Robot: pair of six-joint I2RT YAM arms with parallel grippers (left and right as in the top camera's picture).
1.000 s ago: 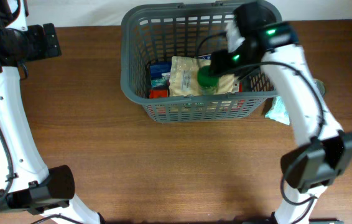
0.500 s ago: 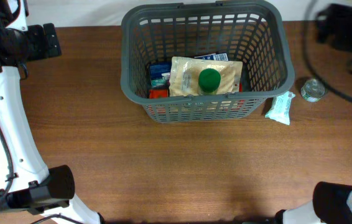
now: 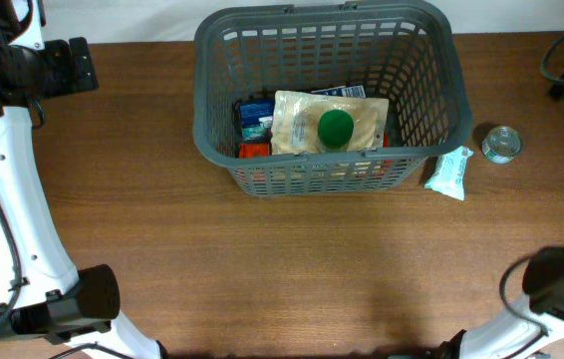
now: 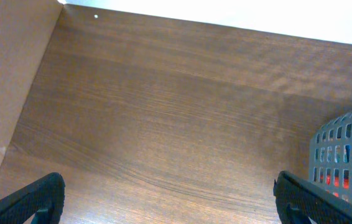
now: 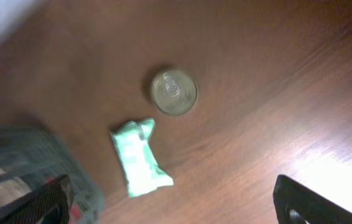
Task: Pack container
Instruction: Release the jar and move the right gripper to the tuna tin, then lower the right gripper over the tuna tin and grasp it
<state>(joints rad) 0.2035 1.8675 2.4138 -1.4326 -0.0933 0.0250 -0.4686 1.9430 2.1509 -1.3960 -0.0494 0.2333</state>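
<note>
The container [image 3: 200, 90] stands at the far middle of the tabletop [image 3: 262, 259], and it already holds several things. A beige pouch [image 3: 297, 125] lies in it with a round green lid [image 3: 336, 127] showing on top (whether that lid is loose or caps something standing lower, I cannot tell). A blue box [image 3: 254, 112] sits to one side of the pouch, with something red [image 3: 252, 150] against the near wall.

Two items are not yet packed. A mint-green packet [image 3: 449, 173] lies just beside the container's near right corner, too close for me to say whether it touches. A small round tin [image 3: 502, 144] sits near it, a little farther to the right.

The right fingers [image 5: 39, 199] are spread wide with nothing between them. The right wrist view, somewhat blurred, looks down on the packet and the tin together, with a corner of the container at its edge. The left fingers [image 4: 30, 198] are also apart and empty. They hang over bare wood well to the left of the container, whose lattice wall just shows at the side of that view.

By my reckoning the packing is well along but not finished — the packet and the tin remain. Both lie on the right arm's side, so the last two picks look like its work.
</note>
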